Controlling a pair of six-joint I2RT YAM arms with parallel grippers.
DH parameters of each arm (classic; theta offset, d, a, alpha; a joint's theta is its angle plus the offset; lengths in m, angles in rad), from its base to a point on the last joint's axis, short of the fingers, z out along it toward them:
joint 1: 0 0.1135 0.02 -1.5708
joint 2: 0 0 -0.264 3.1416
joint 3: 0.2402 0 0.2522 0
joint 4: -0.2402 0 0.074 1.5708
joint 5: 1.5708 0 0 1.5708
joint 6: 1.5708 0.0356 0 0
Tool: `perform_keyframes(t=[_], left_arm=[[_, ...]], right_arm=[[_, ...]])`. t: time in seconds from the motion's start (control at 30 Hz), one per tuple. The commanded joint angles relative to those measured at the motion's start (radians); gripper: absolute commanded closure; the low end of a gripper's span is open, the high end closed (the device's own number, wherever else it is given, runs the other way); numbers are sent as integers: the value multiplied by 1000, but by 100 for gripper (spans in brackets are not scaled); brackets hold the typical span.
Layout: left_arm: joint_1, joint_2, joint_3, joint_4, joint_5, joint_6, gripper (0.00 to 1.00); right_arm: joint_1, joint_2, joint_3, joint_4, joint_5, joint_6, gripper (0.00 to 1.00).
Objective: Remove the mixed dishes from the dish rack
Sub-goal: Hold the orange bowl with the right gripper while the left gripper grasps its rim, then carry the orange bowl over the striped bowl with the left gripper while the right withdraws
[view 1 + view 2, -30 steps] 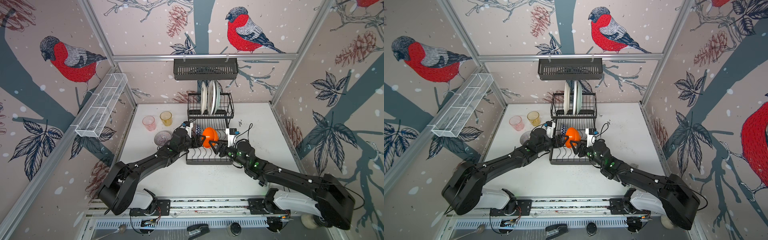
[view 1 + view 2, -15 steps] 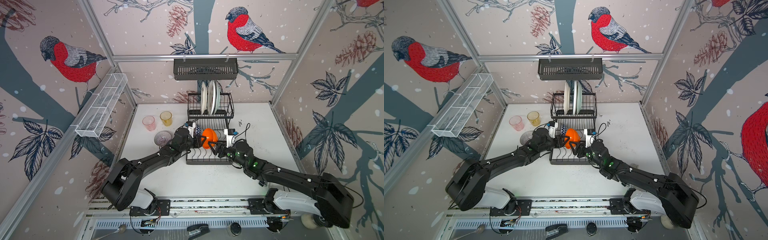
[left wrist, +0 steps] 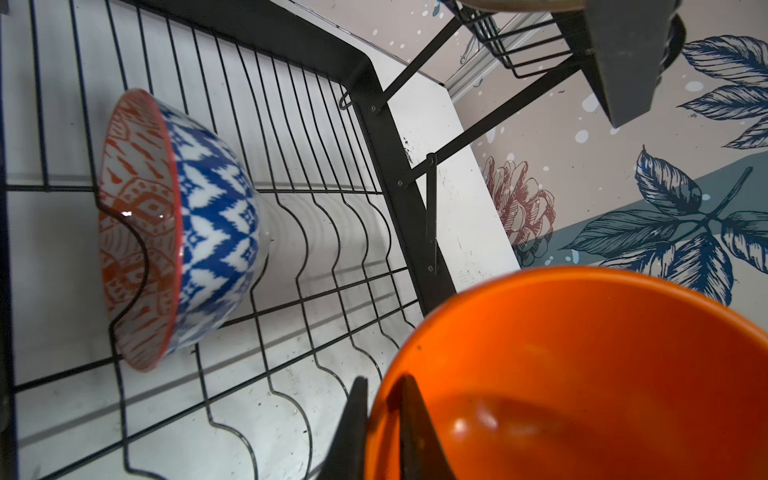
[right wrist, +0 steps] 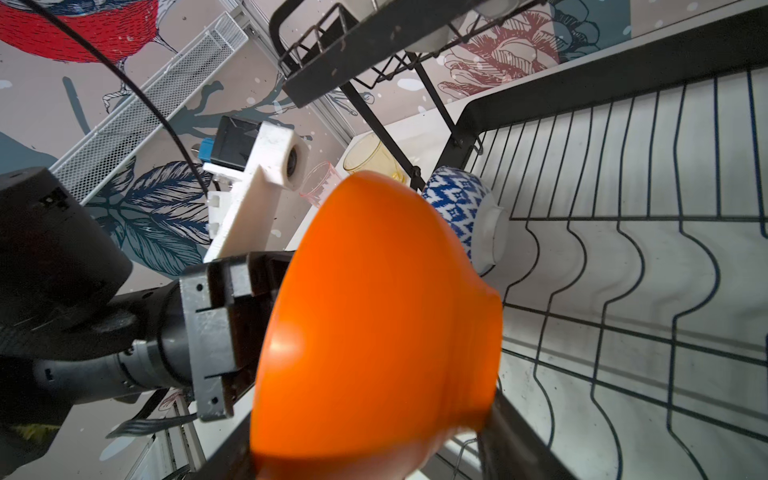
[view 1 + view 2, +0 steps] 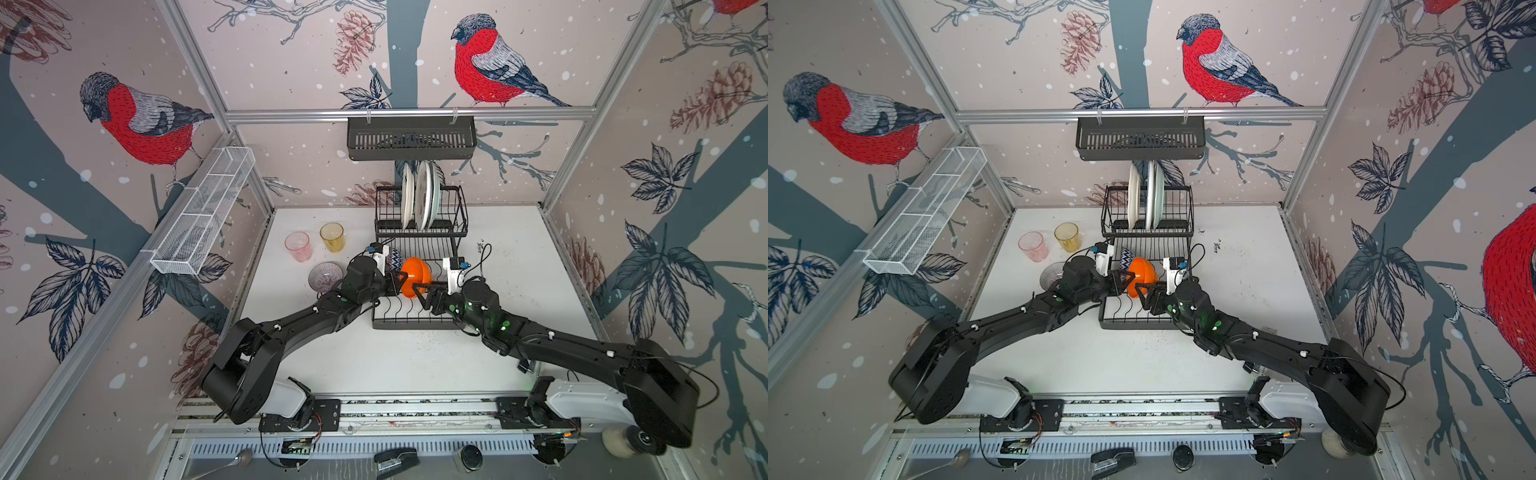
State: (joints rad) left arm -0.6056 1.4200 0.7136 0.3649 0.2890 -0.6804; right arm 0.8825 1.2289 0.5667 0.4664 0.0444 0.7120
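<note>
Both grippers hold the orange bowl [image 5: 415, 275] [image 5: 1142, 274] above the lower tray of the black dish rack [image 5: 415, 325]. My left gripper [image 5: 401, 277] [image 3: 382, 388] is shut on its rim, one finger inside and one outside. The right gripper [image 5: 424, 289] [image 4: 374, 436] is shut on the bowl [image 4: 374, 311] from the other side, spanning it from rim to foot. A blue-patterned bowl [image 5: 394, 257] [image 3: 199, 224] stands on edge in the tray behind. Plates [image 5: 419, 195] stand upright in the raised basket.
On the table left of the rack stand a pink tumbler [image 5: 298, 246], an amber tumbler [image 5: 332, 237] and a ribbed glass bowl [image 5: 325, 275]. A black shelf basket [image 5: 410, 139] hangs on the back rail. A white mesh tray [image 5: 203, 216] hangs on the left wall.
My left gripper has closed from open onto the orange bowl's rim. The right gripper has kept its hold, and the bowl has barely moved.
</note>
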Motion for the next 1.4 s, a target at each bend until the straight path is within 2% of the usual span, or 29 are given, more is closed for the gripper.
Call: perform_keyframes(t=[0.0, 0.27, 0.47, 0.5, 0.53, 0.8, 1.03, 1.27, 1.37], left_arm=[[-3, -1, -3, 2, 5, 18, 99], [-3, -24, 4, -33, -14, 32, 100], [-2, -51, 19, -100, -64, 46, 100], [-1, -56, 18, -107, -72, 45, 100], [0, -60, 20, -118, -82, 43, 100], [17, -131, 15, -224, -169, 12, 100], [61, -215, -26, -240, -169, -13, 100], [174, -291, -29, -306, -153, -31, 100], [224, -333, -26, -350, -182, -28, 100]], right_arm=[[10, 8, 18, 101, -65, -29, 28], [14, -9, 10, 86, -33, -48, 18], [13, -15, 6, 68, 9, -57, 8], [13, -16, 4, 63, 16, -59, 2], [13, -20, 4, 57, 22, -64, 0], [13, -120, -41, 5, 66, -77, 0], [7, -193, -96, -16, 108, -89, 1], [-21, -215, -103, -25, 115, -84, 1], [-41, -221, -105, -27, 100, -82, 1]])
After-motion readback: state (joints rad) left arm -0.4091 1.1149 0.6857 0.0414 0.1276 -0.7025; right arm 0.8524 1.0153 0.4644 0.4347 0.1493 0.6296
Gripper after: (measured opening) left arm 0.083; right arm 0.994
